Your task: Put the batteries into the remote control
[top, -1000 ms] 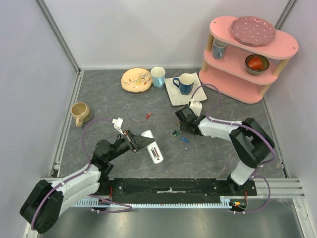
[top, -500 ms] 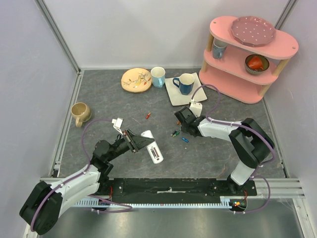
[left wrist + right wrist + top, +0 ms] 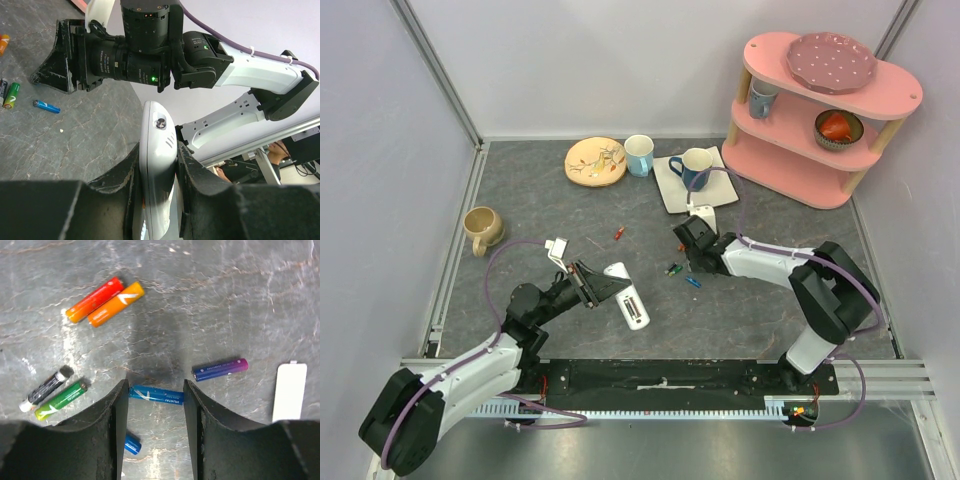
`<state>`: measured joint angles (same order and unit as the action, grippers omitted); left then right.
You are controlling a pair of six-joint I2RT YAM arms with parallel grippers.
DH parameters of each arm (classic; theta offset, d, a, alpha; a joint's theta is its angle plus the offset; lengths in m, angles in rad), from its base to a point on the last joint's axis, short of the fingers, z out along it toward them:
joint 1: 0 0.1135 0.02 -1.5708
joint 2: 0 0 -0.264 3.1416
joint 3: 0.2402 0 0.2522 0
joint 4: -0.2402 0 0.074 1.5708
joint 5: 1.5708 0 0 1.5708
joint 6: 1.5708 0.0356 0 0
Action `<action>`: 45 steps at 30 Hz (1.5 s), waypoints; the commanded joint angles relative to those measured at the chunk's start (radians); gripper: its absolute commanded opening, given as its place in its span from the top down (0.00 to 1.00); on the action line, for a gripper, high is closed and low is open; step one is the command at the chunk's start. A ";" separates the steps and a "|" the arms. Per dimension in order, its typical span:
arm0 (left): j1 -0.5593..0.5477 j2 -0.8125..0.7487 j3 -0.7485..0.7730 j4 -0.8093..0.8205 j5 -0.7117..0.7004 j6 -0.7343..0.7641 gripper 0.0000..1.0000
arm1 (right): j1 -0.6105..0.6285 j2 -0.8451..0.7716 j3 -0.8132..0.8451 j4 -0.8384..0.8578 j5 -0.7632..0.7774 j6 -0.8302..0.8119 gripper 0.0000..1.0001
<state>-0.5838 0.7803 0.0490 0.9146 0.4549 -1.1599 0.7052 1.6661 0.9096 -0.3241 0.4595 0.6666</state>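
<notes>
Remote held, right arm over the batteries

Top view: left of the blue battery (image 3: 693,282), the left end effector (image 3: 603,285) gripped the remote control (image 3: 632,305). Left wrist view: its fingers were clamped on the remote control's long sides (recess unseen). Right wrist view: the right end effector (image 3: 155,386) held a blue battery by its ends (image 3: 225,300); the green battery (image 3: 61,401) lay left of it and the purple battery (image 3: 220,369) upper right.

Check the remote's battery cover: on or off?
Off. The white cover lies on the table beside the purple battery; the remote shows its dark recess uncovered from above.
</notes>
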 commanded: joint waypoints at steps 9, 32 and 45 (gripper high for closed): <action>0.004 -0.007 -0.047 0.052 0.004 -0.012 0.98 | 0.004 -0.045 0.100 0.082 -0.223 -0.657 0.60; 0.004 -0.038 -0.054 0.027 0.011 -0.006 0.98 | -0.056 0.043 0.072 0.115 -0.305 -0.697 0.50; 0.004 -0.015 -0.054 0.044 0.022 -0.011 0.98 | -0.084 0.035 0.034 0.112 -0.302 -0.625 0.36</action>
<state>-0.5838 0.7658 0.0490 0.9142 0.4557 -1.1606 0.6312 1.7218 0.9623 -0.2180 0.1402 0.0048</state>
